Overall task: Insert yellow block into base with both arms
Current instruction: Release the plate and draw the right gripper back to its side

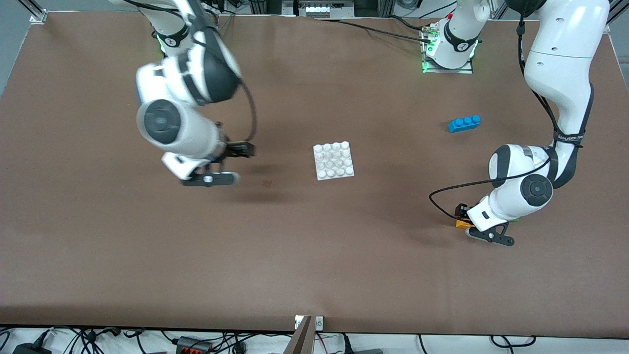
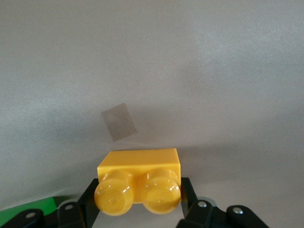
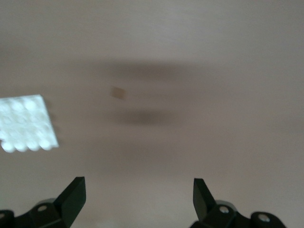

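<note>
The yellow block [image 1: 461, 224] lies on the table toward the left arm's end, nearer the front camera than the base. My left gripper [image 1: 463, 217] is low over it. In the left wrist view its black fingers [image 2: 89, 195] stand at both ends of the yellow block [image 2: 138, 166], but my left gripper [image 2: 138, 191] is not yet shut on the block. The white studded base [image 1: 334, 160] lies flat at mid-table. My right gripper [image 1: 242, 150] hangs open over bare table toward the right arm's end, beside the base. In the right wrist view my right gripper [image 3: 138, 197] holds nothing and the base [image 3: 26, 124] is off to one side.
A blue three-stud brick [image 1: 464, 123] lies farther from the front camera than the yellow block. A green brick [image 2: 28, 210] sits right beside the left gripper, mostly hidden under the left arm [image 1: 521, 189]. A small brown patch [image 1: 267, 183] marks the table near the right gripper.
</note>
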`<action>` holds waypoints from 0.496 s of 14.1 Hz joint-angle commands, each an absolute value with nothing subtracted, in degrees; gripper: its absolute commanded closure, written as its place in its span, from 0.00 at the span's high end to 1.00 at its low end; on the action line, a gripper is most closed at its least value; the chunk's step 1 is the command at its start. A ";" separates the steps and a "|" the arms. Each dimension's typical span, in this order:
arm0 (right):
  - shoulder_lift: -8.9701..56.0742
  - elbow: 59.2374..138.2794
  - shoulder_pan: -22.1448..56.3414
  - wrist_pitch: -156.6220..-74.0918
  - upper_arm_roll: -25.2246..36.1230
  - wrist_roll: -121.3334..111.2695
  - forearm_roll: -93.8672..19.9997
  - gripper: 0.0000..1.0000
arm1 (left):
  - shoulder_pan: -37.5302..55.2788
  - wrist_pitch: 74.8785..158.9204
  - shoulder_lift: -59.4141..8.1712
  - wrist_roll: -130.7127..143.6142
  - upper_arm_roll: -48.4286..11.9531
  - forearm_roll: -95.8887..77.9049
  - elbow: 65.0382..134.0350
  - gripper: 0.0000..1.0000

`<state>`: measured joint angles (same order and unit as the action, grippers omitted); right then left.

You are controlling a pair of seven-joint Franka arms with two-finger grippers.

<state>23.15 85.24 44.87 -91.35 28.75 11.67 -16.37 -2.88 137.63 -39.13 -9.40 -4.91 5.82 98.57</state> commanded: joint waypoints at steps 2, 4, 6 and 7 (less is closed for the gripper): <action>14.79 85.35 45.70 -81.05 37.51 2.48 -7.33 1.00 | -2.81 137.90 -39.37 -10.02 -4.92 5.54 98.00 0.71; 10.74 85.34 43.96 -80.16 38.32 -0.78 -1.34 1.00 | -2.81 137.73 -39.20 -9.41 -4.92 5.45 98.00 0.66; 9.93 85.25 41.24 -79.72 35.71 -1.58 5.85 1.00 | -2.81 137.55 -39.11 -9.32 -4.92 5.45 98.00 0.63; 9.50 85.34 37.04 -80.50 31.16 -2.02 8.06 1.00 | -2.81 137.29 -38.94 -9.23 -5.01 5.45 98.00 0.60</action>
